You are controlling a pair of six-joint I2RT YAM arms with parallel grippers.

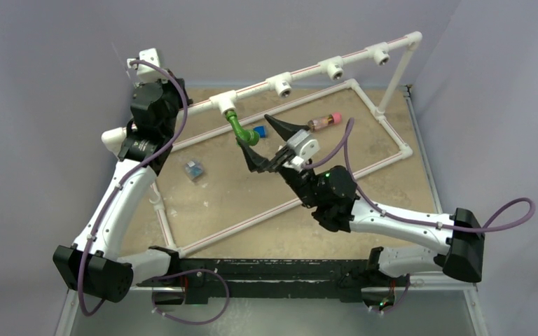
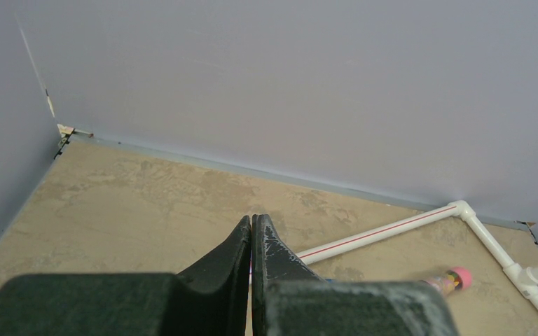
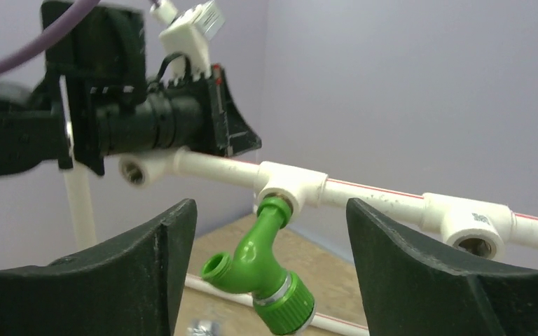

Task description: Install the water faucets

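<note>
A bright green water faucet [image 1: 239, 129] [image 3: 266, 262] hangs by its stem from the second tee [image 3: 287, 185] from the left on the raised white pipe [image 1: 308, 72]. Its spout points left and down, and its ribbed cap is lowest. My right gripper [image 1: 253, 131] [image 3: 270, 210] is open. Its fingers [image 3: 147, 259] stand on either side of the faucet with wide gaps and touch nothing. My left gripper [image 2: 252, 218] is shut with nothing in it. It sits high beside the pipe's left end [image 3: 136, 168] and faces the back wall.
Four more open tees [image 1: 282, 85] [image 1: 333, 68] [image 1: 380, 54] sit along the raised pipe. A white pipe frame [image 1: 385, 119] lies on the tan table. A pink-capped tube [image 1: 324, 122], a blue piece [image 1: 260, 131] and a small metallic part [image 1: 194, 170] lie inside it.
</note>
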